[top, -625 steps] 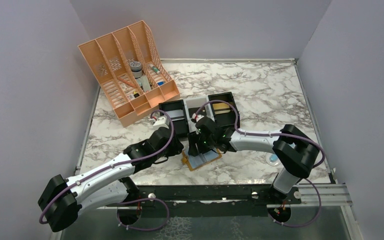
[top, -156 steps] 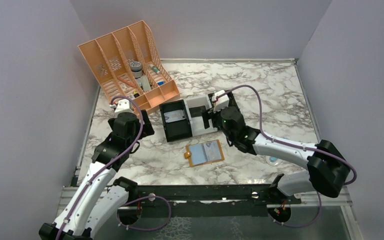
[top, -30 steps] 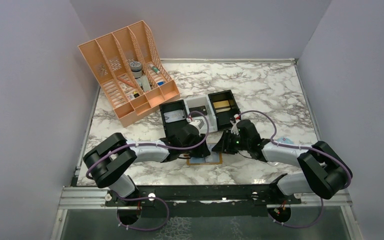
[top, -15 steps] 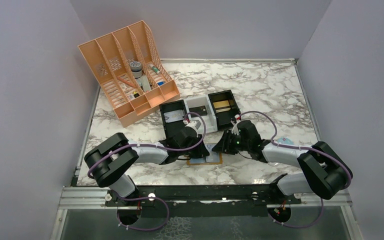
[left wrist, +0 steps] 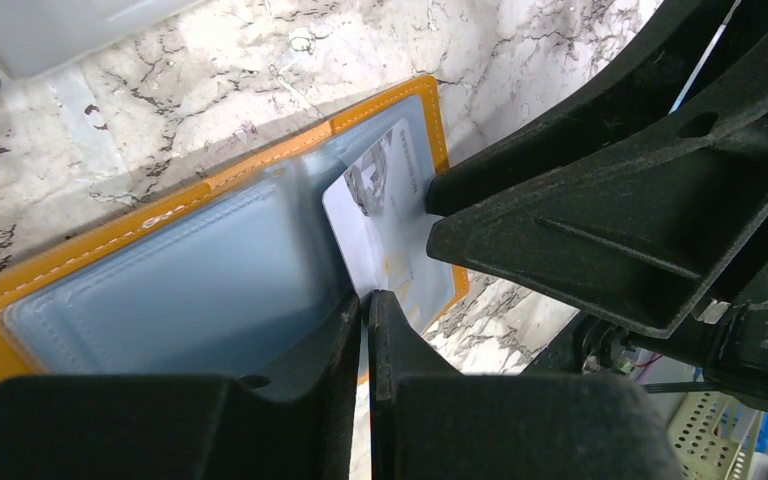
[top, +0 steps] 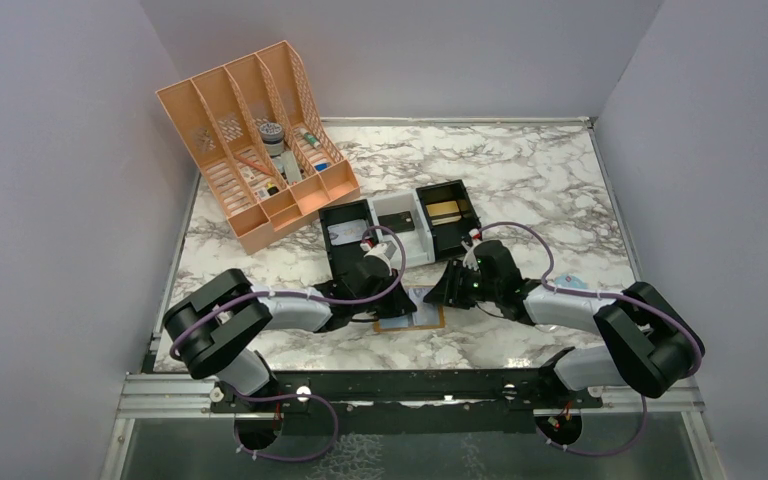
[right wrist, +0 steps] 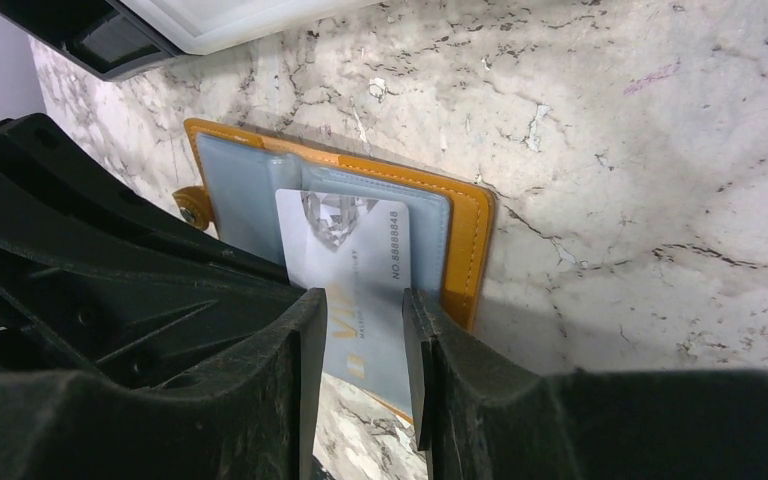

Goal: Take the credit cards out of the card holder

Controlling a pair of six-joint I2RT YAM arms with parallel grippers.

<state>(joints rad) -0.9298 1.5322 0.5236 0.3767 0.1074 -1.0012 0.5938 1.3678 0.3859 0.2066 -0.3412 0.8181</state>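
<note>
Gripper on my left [left wrist: 365,312] has just narrowed to pinch the pale grey-blue credit card [left wrist: 388,235] jutting from the flat mustard-tan card holder [left wrist: 160,290], ready to pull.

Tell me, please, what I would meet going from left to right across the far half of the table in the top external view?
Peach desk organiser → left black bin → white bin → right black bin, which holds a tan item.
</note>
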